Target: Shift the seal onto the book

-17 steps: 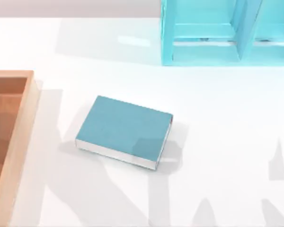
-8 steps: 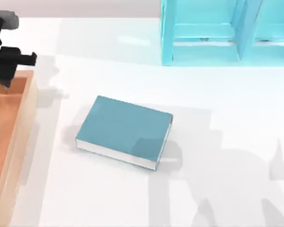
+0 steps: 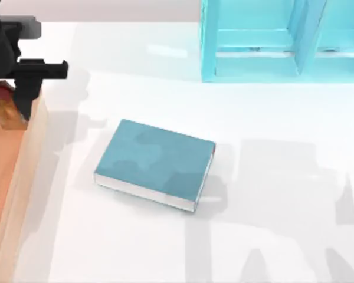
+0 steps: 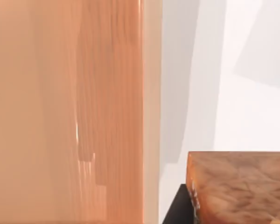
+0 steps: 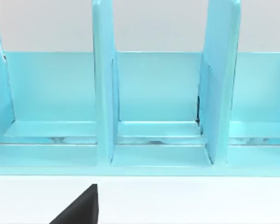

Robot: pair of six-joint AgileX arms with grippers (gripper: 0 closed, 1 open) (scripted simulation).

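- Top view puts the left tool (image 3: 12,97) at the far left edge of the desk (image 3: 271,147), over the corner of a wooden tray (image 3: 29,171) whose pale rim runs down that side.
- Between the dark fingers sits the seal (image 3: 5,106), tan-orange, clamped by the left tool and raised over the tray's upper corner.
- Left wrist view shows the seal (image 4: 240,186) as a wood-grained orange block, with a black finger (image 4: 177,207) touching its side.
- Beside it in that view stands the tray wall (image 4: 151,107), a pale strip with the orange tray floor on one side and white desk (image 4: 252,56) on the other.
- Well to the right of the tray, the book (image 3: 156,162) lies flat near the middle of the desk, teal cover up, white page edges along its near side and right end, turned slightly askew.
- Seal and book are well apart; bare desk lies between the tray rim and the book.
- At the far edge on the right stands a light-blue shelf unit (image 3: 253,41) with upright dividers.
- Right wrist view faces that shelf unit (image 5: 154,93) and its compartments, with one black finger (image 5: 81,207) of the right tool at the picture's edge; whether the right tool is apart or together I cannot tell.
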